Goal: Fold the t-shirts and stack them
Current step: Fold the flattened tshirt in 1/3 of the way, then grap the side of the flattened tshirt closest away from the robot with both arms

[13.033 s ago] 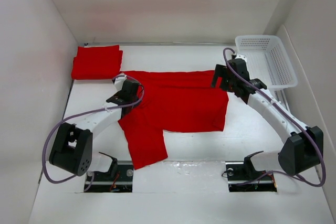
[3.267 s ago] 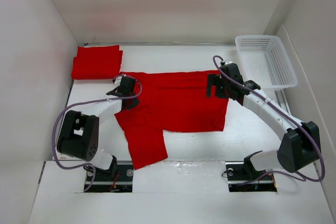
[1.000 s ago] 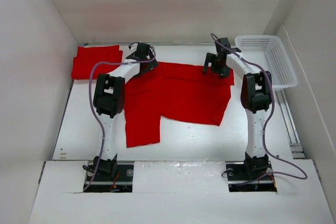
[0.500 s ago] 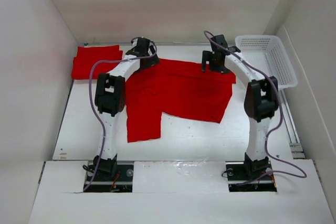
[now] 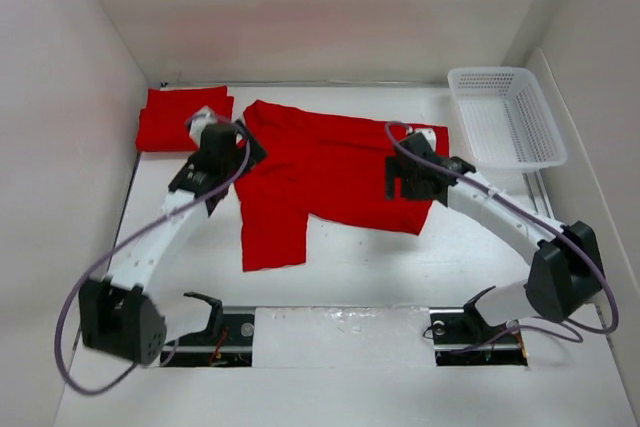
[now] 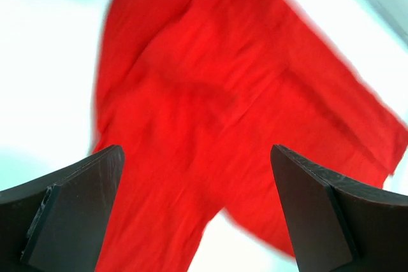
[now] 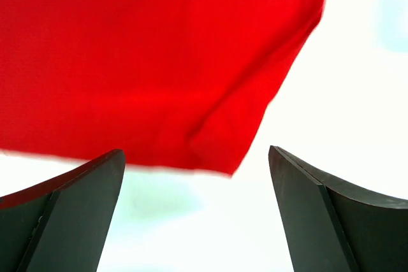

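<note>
The red t-shirt [image 5: 340, 162] lies partly folded and mostly flat in the middle of the table [image 5: 400, 267], with one part reaching toward the near edge on its left side. I think it is laid out like this so that it can be folded from both sides at once. The left gripper [image 6: 196, 151] hangs above the left part of the shirt with its fingers wide apart and nothing between them. Its wrist view is blurred, so I cannot say how high it is above the cloth. The right gripper [image 7: 196, 151] is also spread apart and holds nothing. It looks down on the near right corner of the shirt, where the cloth has a small crease beside the edge. Each arm is on its own side of the garment, which seems a sensible position for taking two edges together, and the far side of this shirt, with its sleeve, is already folded in. At the back left of the table lies a folded shirt [image 5: 183, 119], also red, just beside the partly folded one. In my judgement this is the place of the stack, and the partly folded shirt should go on it once fully folded. The white basket [image 5: 505, 72] stands at the back right, apart from the shirt, and I see nothing inside it.
</note>
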